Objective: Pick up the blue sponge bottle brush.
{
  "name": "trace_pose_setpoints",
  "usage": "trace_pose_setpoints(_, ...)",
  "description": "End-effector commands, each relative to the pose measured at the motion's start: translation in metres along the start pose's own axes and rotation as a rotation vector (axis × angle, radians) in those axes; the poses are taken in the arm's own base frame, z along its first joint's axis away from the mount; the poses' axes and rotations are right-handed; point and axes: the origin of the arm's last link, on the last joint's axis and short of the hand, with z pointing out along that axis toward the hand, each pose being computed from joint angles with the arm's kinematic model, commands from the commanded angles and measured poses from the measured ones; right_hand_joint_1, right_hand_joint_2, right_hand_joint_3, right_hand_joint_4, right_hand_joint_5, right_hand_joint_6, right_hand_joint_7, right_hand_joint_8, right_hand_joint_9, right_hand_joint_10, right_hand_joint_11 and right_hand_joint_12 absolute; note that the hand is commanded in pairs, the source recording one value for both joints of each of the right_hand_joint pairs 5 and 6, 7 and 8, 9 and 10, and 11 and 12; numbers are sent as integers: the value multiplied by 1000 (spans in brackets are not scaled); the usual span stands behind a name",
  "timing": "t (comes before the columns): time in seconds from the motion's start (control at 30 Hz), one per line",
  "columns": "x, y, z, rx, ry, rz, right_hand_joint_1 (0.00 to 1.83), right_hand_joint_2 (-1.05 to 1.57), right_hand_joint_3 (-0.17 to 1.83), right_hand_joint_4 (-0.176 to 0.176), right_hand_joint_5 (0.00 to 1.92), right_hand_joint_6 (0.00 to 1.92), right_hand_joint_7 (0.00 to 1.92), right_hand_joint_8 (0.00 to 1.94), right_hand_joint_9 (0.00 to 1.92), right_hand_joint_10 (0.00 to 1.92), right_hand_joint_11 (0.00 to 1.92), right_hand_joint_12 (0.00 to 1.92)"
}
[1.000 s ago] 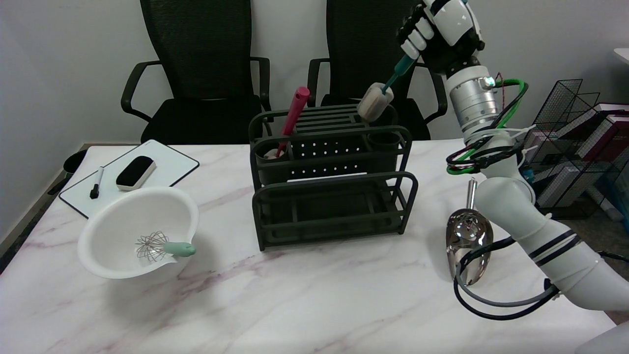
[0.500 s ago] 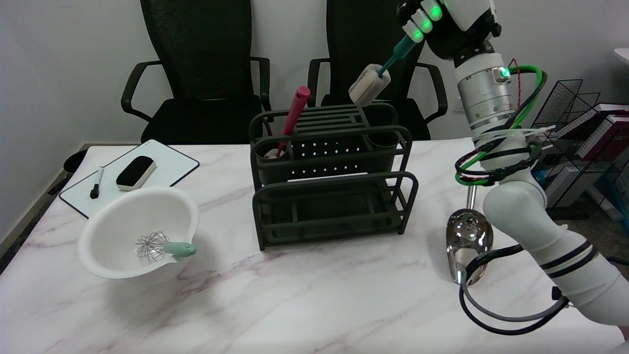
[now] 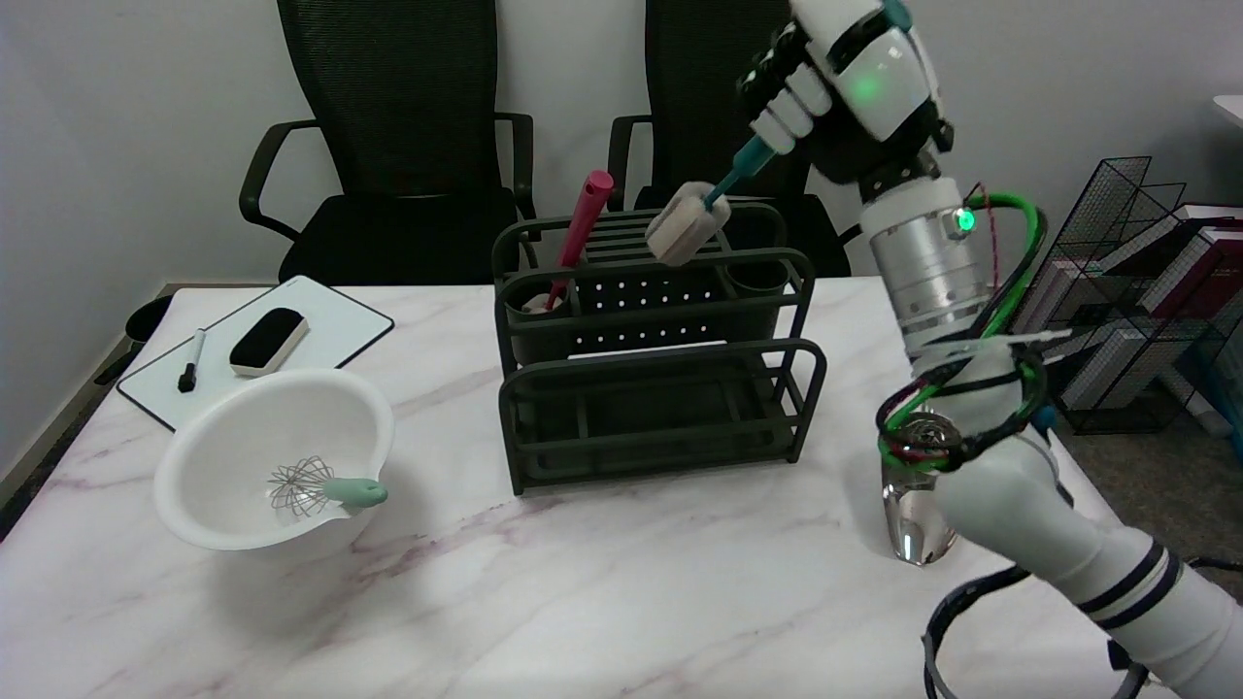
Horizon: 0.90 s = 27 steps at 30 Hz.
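My right hand is raised high above the table at the upper right and grips the teal-blue handle of the sponge bottle brush. The brush slants down to the left, and its pale sponge head hangs in the air just above the back of the dark rack. The upper end of the handle is hidden inside my fingers.
A pink-handled brush stands in the rack's left cup. A white bowl holding a whisk sits at the left, behind it a whiteboard with an eraser and a marker. A metal scoop lies beside my arm. Two chairs stand beyond the table.
My hand has carried the brush to the left and somewhat lower than half a second ago. The sponge head now hangs over the rack's middle rather than its right end.
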Motion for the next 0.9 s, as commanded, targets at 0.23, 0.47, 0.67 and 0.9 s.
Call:
trace_pose_setpoints(0.23, -107, 34, -99, -104, -239, 163, 1005, 1571, 684, 0, 1920, 1920, 1920, 1920, 1920, 1920, 1920, 1920)
trace_pose_setpoints(0.47, -112, 47, -151, -234, -238, 139, 1002, 1571, 699, 0, 1920, 1920, 1920, 1920, 1920, 1920, 1920, 1920)
trace_pose_setpoints(0.67, -113, 48, -191, -278, -200, 117, 1003, 1571, 696, 0, 1920, 1920, 1920, 1920, 1920, 1920, 1920, 1920)
trace_pose_setpoints(0.9, -109, 51, -206, -278, -175, 107, 1002, 1571, 696, 0, 1920, 1920, 1920, 1920, 1920, 1920, 1920, 1920)
